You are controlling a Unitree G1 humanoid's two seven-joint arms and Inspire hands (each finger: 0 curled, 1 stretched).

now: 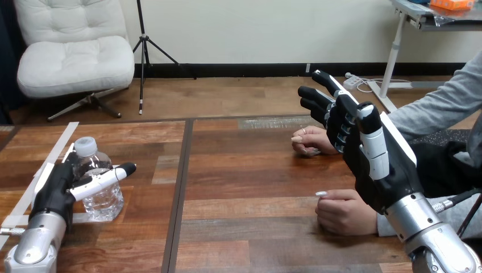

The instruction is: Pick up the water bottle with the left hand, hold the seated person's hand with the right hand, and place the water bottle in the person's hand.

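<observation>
While the left hand (pixel 54 193) clasps the upright bottle (pixel 105 200) at lower left, the right hand (pixel 389 176) hangs open-fingered over the person's lower hand (pixel 341 211).

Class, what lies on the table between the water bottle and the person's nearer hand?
Nothing: in the head view the table is bare from the water bottle to the person's nearer hand, apart from a dark seam.
</observation>
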